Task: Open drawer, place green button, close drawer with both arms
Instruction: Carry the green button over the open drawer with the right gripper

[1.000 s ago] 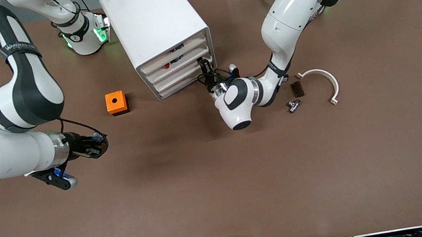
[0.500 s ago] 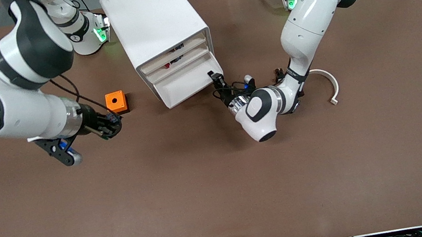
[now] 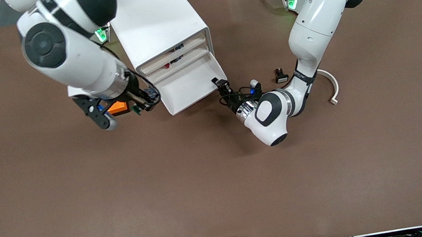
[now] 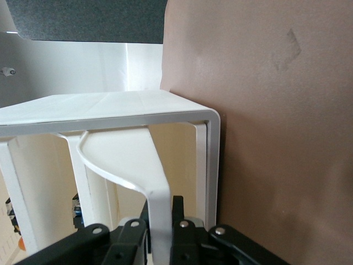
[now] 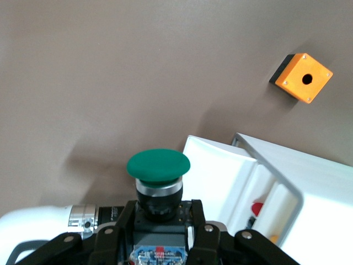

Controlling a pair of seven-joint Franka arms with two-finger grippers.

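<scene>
Brown desk (image 3: 221, 184) under both arms, white cabinet (image 3: 155, 21) toward the bases. Drawer (image 3: 189, 86), third front down, drawn out, interior bare white. Left tool (image 3: 223, 87) down at the drawer's corner toward the left arm's end, fingers (image 4: 182, 232) pinched together on the curved white handle (image 4: 157, 207) in the left wrist view. Right tool (image 3: 143, 99) up over the desk just beside the drawer's corner toward the right arm's end, above the orange box (image 3: 118, 107), clamped on the button (image 5: 158, 182): green cap (image 5: 158, 165) pointing down beyond the black fingertips (image 5: 201, 226), blue-labelled body in the grip. Button not over the tray; in the right wrist view, drawer rim (image 5: 220, 152) just beside the cap. Red and dark parts visible in the two upper fronts. Small black switch (image 3: 281, 75) and white curved bracket (image 3: 332, 84) resting toward the left arm's end, near that arm's wrist, well apart from the drawer.
</scene>
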